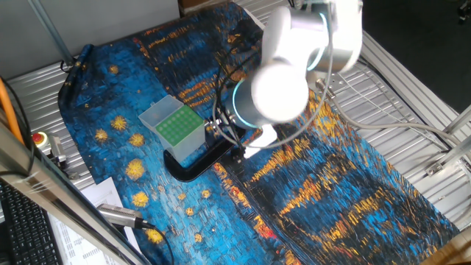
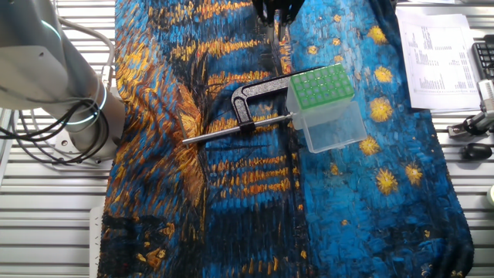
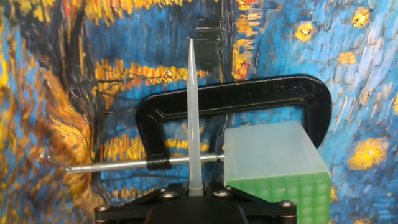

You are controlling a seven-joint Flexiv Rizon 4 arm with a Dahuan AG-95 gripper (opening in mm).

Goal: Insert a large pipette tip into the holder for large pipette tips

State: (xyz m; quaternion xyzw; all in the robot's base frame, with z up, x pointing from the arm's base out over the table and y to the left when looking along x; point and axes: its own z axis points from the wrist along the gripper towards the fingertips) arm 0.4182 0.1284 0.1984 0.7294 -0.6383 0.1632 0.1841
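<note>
My gripper (image 3: 195,186) is shut on the thick end of the large pipette tip (image 3: 194,112), a slender whitish cone pointing away from the hand. The holder for large pipette tips (image 3: 280,168) is a translucent box with a green grid top, just right of the tip in the hand view. In the other fixed view the gripper (image 2: 276,9) is at the top edge, beyond the holder (image 2: 324,104) and apart from it. In one fixed view the holder (image 1: 173,126) stands left of the arm, which hides most of the gripper.
A black C-shaped clamp (image 3: 236,99) lies against the holder, its metal rod (image 3: 124,165) running left. It also shows in the other fixed view (image 2: 255,96) and in one fixed view (image 1: 199,165). A blue and orange patterned cloth (image 2: 231,208) covers the table. Papers (image 2: 440,54) lie at the right.
</note>
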